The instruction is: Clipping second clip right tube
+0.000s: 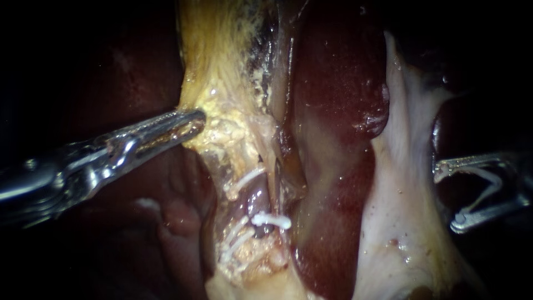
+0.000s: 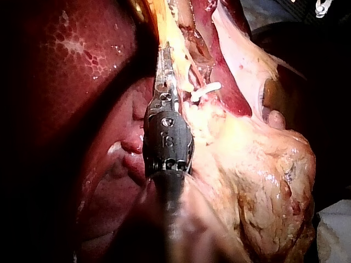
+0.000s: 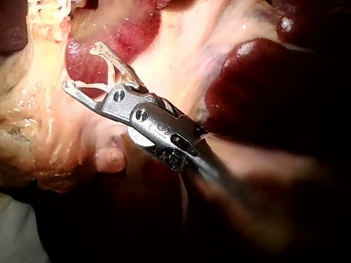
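At the centre a dark tube (image 1: pixel 256 201) runs down through yellow fatty tissue (image 1: pixel 233 128). A white clip (image 1: pixel 272 220) lies across its lower part, and other white clips (image 1: pixel 243 180) sit on tissue just left of it. My left instrument (image 1: pixel 195 119) comes in from the left, its jaws shut on the edge of the fatty tissue; the left wrist view shows these jaws (image 2: pixel 164 57) lying along that tissue. My right instrument (image 1: pixel 447 197) stands far to the right, apart from the tubes, its wide-spread jaws holding an open white clip (image 1: pixel 488 188). The right wrist view shows the same loaded jaws (image 3: pixel 82 67).
Dark red liver (image 1: pixel 333 83) fills the middle. A pale sheet of membrane (image 1: pixel 400 200) hangs between my right instrument and the clipped tubes. A bulky yellowish mass of fatty tissue lies beside my left instrument's shaft.
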{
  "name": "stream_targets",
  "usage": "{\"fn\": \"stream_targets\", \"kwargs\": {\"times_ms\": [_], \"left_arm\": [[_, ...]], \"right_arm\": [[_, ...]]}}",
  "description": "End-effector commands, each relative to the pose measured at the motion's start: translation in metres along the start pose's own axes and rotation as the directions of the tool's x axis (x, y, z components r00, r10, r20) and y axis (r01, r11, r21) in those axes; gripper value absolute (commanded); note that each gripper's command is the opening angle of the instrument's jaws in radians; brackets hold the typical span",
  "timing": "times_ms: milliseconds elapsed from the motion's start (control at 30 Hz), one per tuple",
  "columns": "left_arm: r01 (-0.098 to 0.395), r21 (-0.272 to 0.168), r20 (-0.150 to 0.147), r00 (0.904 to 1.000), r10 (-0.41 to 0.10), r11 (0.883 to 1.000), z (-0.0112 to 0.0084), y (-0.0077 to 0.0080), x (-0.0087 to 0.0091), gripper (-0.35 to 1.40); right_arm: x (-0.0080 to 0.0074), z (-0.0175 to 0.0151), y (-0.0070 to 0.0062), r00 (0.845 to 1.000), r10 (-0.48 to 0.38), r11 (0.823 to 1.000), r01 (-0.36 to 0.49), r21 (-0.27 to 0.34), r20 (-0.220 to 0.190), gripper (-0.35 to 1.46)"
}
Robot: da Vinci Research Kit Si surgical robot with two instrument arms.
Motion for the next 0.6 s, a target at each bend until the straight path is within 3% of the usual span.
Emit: {"fn": "stream_targets", "kwargs": {"times_ms": [33, 167, 333, 500, 600], "left_arm": [[0.0, 0.001, 0.0, 1.0, 0.0, 1.0, -0.0002, 0.0, 0.0, -0.35], [0.001, 0.009, -0.005, 1.0, -0.001, 1.0, -0.0011, 0.0003, -0.0006, -0.35], [0.005, 0.0, -0.009, 0.9999, -0.005, 1.0, -0.0031, 0.0007, -0.0019, -0.35], [0.012, -0.011, 0.003, 0.9999, -0.012, 1.0, -0.0053, 0.0008, -0.0033, -0.35], [0.016, -0.011, 0.015, 0.9998, -0.016, 1.0, -0.006, 0.0007, -0.0039, -0.35]], "right_arm": [[0.0, 0.0002, -0.0001, 1.0, 0.0, 1.0, 0.0, -0.001, 0.0, 0.6], [0.0, 0.0013, -0.0002, 1.0, -0.001, 1.0, 0.001, -0.006, 0.001, 0.6], [-0.0003, 0.0045, 0.0004, 0.995, 0.103, 0.995, -0.103, -0.008, -0.005, 0.6], [-0.0009, 0.0092, 0.0017, 0.976, 0.216, 0.976, -0.216, 0.002, -0.011, 0.6], [-0.0015, 0.0126, 0.0027, 0.958, 0.288, 0.958, -0.288, 0.001, -0.015, 0.6]]}}
